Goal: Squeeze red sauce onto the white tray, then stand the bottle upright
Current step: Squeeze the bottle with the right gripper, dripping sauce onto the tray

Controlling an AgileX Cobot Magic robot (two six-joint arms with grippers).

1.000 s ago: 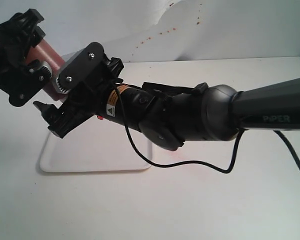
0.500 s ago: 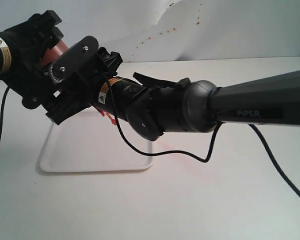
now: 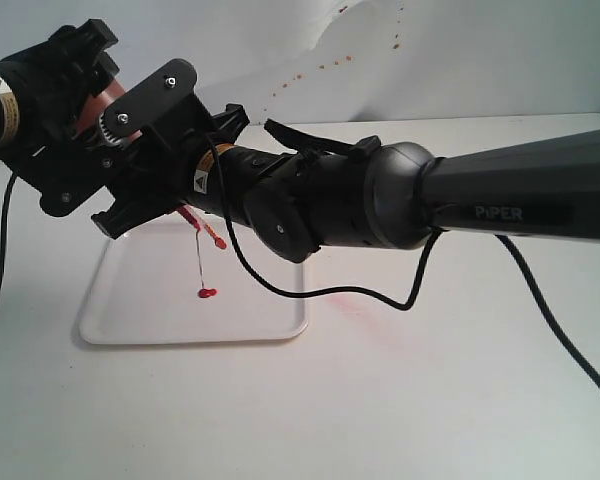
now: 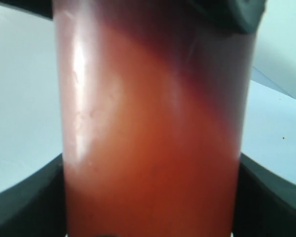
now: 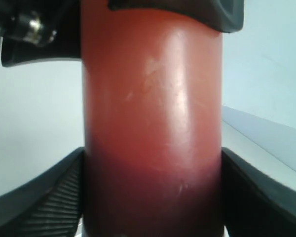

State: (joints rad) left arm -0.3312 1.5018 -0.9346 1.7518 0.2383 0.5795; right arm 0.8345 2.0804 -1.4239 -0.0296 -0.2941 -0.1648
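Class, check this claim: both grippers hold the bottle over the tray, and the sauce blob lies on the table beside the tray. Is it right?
No. The exterior view shows the sauce blob on the tray, not on the table. The left gripper and right gripper do hold the bottle over the tray.

The white table [image 3: 430,400] carries the white tray [image 3: 150,310] (faint pinkish smear [image 3: 355,305] beside it).
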